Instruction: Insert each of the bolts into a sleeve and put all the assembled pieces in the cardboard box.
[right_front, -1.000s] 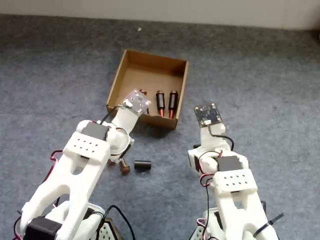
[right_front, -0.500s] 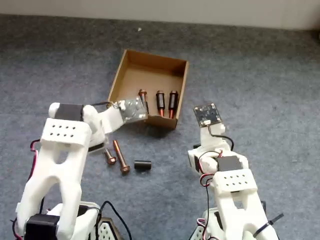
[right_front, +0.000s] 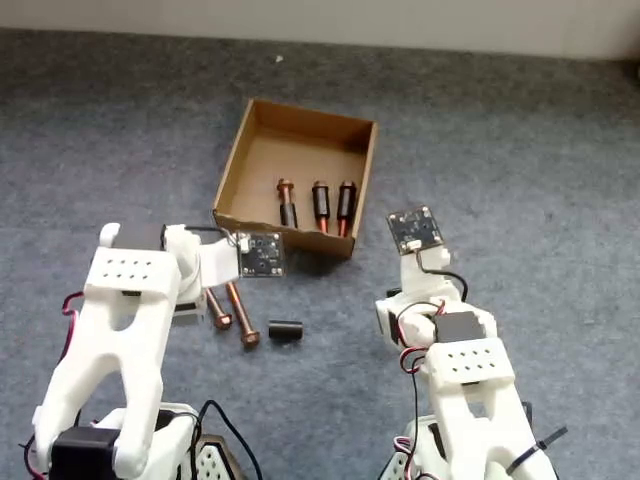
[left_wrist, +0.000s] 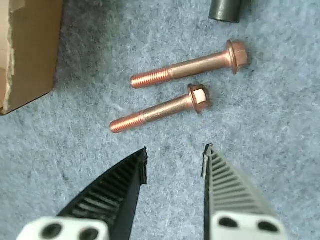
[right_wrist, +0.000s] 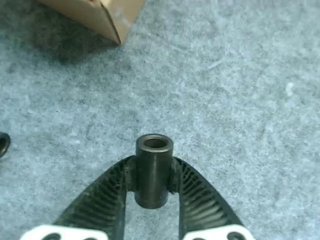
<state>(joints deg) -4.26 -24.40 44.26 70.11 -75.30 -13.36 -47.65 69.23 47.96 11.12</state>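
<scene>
I'm at the pick-up step. My left gripper (left_wrist: 174, 150), partly open, hangs over two loose bolts (left_wrist: 160, 109) lying lower left of centre in the high view, near a spare sleeve (right_front: 285, 330). My right gripper (right_wrist: 153, 167) pinches another sleeve (right_wrist: 154, 150). Next I'd judge: close on the nearer bolt. The cardboard box (right_front: 232, 170), upper centre, holds three assembled pieces (right_front: 321, 203).

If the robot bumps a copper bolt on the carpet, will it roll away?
Probably not far. The bolt has a round shaft, so it may roll, but its wider head should make it curve, and the fuzzy carpet likely slows it. It looks metal, so stiff.
</scene>
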